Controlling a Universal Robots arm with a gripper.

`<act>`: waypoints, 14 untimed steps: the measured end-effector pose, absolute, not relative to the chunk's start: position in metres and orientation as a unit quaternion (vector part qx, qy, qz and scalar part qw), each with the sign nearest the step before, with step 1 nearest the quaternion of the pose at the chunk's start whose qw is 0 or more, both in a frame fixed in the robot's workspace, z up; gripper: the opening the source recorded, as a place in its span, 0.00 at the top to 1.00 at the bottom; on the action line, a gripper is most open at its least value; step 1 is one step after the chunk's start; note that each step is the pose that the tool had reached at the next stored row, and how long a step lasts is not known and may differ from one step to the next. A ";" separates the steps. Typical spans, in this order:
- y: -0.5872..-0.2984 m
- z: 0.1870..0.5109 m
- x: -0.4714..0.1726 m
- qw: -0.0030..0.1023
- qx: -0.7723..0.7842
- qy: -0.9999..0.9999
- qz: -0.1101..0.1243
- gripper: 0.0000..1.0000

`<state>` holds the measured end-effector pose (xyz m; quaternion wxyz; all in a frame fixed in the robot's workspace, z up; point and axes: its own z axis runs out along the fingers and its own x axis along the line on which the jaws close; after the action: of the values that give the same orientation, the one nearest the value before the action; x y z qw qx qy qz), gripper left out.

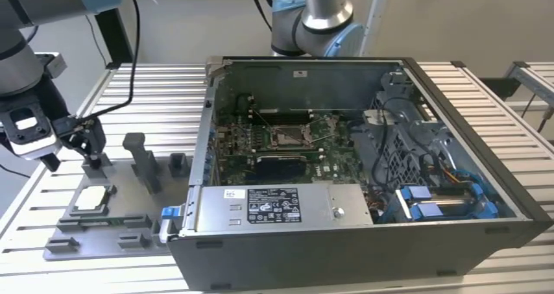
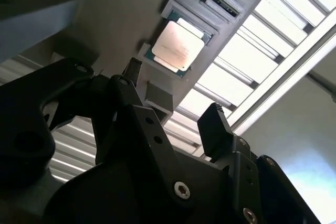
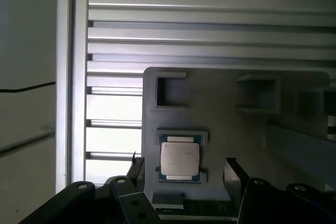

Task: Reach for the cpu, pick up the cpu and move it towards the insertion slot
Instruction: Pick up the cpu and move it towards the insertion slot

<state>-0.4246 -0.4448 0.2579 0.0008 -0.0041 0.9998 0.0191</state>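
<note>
The cpu (image 1: 93,198) lies flat, silvery face up, in a recess of the grey fixture plate (image 1: 104,235) at the exterior view's left. My gripper (image 1: 74,152) hangs above and a little behind it, open and holding nothing. In the first wrist view the cpu (image 3: 180,160) sits between the two black fingertips (image 3: 137,167), well below them. In the second wrist view the cpu (image 2: 178,48) lies beyond the open gripper (image 2: 173,93). The insertion slot (image 1: 290,135) is the silver-framed square socket on the green board inside the open computer case (image 1: 346,242).
Upright grey fixture blocks (image 1: 140,156) stand on the plate just beside the gripper. The case wall (image 1: 210,119) rises between the plate and the socket. Another arm's base (image 1: 312,21) stands behind the case. A slatted aluminium table (image 1: 156,93) carries everything.
</note>
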 end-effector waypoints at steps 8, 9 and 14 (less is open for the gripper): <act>-0.450 0.247 -0.424 0.001 -0.001 1.000 0.019 0.00; -0.451 0.246 -0.424 0.001 -0.001 1.000 0.019 0.00; -0.453 0.239 -0.424 0.001 -0.001 1.000 0.019 0.00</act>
<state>-0.4241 -0.4529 0.2395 0.0008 -0.0006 0.9998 0.0191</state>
